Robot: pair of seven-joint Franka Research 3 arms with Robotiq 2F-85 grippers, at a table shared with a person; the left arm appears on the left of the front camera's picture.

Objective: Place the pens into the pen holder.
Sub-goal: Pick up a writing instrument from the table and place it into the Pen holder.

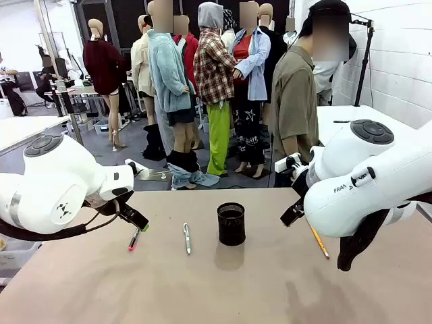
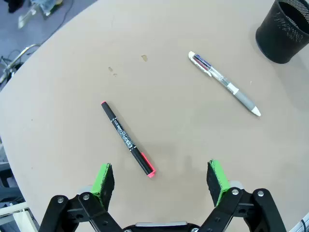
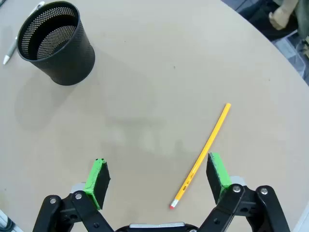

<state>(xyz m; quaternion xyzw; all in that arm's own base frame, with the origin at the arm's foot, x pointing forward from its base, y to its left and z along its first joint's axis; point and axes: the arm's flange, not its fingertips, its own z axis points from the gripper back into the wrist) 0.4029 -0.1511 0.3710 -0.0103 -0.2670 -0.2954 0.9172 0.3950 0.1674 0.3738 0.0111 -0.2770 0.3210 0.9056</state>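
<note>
Left wrist view: fingers point(image 2: 104, 181) wide apart

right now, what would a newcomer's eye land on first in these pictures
The black mesh pen holder stands upright in the middle of the table, nothing sticking out of it. The red and black pen lies flat just ahead of the open left claw, the silver-white pen between it and the holder. The yellow pencil lies by the open right claw.

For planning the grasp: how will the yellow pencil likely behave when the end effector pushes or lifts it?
The yellow pencil looks thin and straight, so probably stiff and light. Lying flat on the smooth table, it may roll if pushed sideways.
</note>
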